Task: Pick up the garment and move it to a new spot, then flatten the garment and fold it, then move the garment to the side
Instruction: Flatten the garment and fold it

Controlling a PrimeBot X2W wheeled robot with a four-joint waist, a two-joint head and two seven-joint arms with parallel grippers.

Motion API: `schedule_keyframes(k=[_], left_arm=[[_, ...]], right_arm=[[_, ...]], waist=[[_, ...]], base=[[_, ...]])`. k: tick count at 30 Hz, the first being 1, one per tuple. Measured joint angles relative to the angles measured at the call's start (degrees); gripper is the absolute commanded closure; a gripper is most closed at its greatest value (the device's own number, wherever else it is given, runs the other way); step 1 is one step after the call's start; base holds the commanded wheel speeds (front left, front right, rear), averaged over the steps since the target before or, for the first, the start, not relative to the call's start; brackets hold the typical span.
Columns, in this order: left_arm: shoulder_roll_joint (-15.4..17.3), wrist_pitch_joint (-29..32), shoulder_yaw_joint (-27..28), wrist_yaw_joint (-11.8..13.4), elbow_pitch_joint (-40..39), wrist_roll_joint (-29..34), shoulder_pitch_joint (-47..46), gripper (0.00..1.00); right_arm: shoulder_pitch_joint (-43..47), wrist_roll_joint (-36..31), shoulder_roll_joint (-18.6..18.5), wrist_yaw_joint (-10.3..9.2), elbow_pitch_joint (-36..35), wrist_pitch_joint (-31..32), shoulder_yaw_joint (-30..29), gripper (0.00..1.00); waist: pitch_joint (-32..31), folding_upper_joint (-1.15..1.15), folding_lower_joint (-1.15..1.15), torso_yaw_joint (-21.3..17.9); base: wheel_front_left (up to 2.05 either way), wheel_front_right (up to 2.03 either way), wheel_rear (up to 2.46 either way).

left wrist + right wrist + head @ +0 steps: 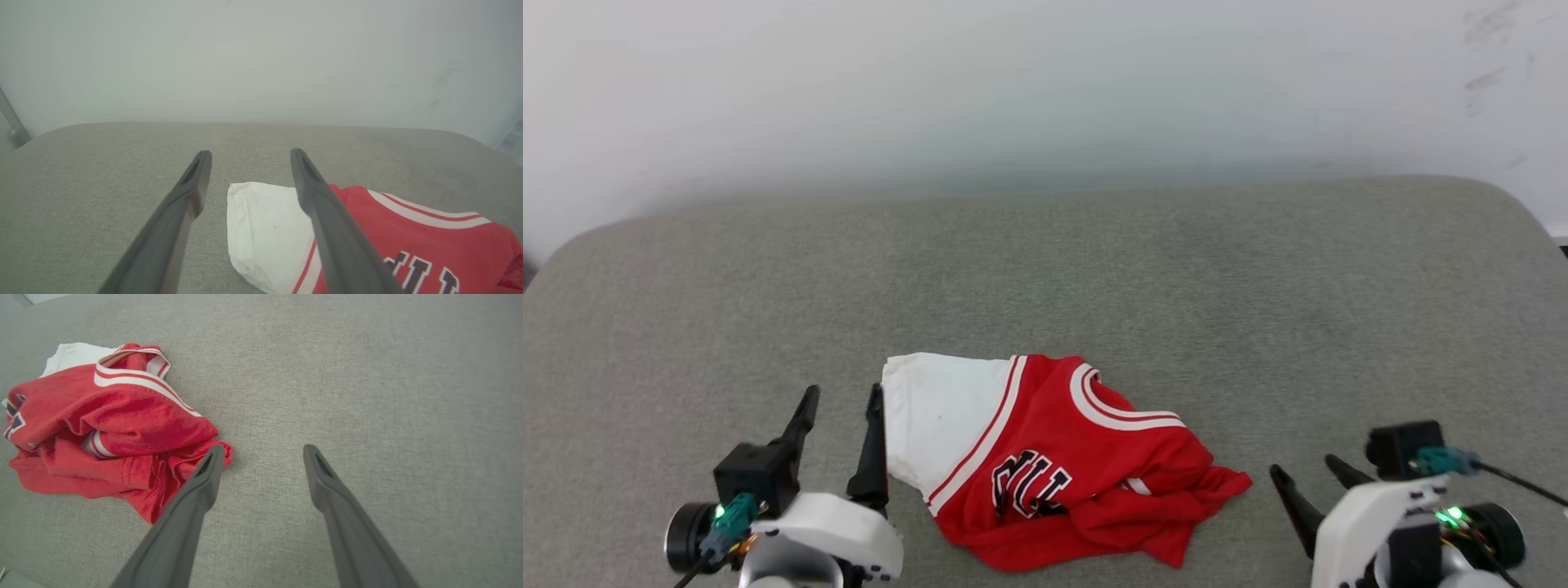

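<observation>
The garment (1045, 457) lies crumpled on the grey cushion near its front edge: red cloth with black-and-white lettering, striped trim and a white sleeve at its left end. My left gripper (843, 396) stands open just left of that white sleeve, nothing between its fingers. In the left wrist view the garment (269, 228) lies partly behind the right finger of my left gripper (249, 153). My right gripper (1307, 467) stands open a little right of the red hem. In the right wrist view the garment (110, 420) lies left of my right gripper (263, 447).
The grey fabric cushion (1094, 269) stretches wide behind and beside the shirt, with rounded far corners. A pale wall (1045, 82) rises behind it, scuffed at the upper right.
</observation>
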Motion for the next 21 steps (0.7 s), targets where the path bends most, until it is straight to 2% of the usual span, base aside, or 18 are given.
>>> schedule_keyframes(k=[7,13,15,21], left_arm=[[-0.68,0.41,-1.40,-0.52,-0.62,0.89,-4.26,0.00],[-1.66,0.33,-2.76,-0.88,-0.25,1.78,-6.25,0.00],[-2.07,0.30,-3.11,-1.02,0.05,1.77,-6.67,0.00],[-2.76,-0.22,-3.60,-1.38,0.79,1.75,-8.12,0.00]], right_arm=[[-7.25,6.25,-4.63,0.00,1.99,8.78,11.79,0.00],[-13.33,10.81,-7.72,0.00,4.93,11.58,19.17,0.00],[-14.86,12.03,-8.37,0.00,6.27,11.61,20.03,1.00],[-21.45,12.00,-11.15,0.00,8.76,8.89,19.24,1.00]], waist=[[2.66,0.00,0.00,2.88],[5.46,0.00,0.00,4.88],[6.32,0.00,0.00,5.39],[8.42,0.00,0.00,6.34]], base=[[0.00,0.00,0.00],[0.00,0.00,0.00],[0.00,0.00,0.00],[0.00,0.00,0.00]])
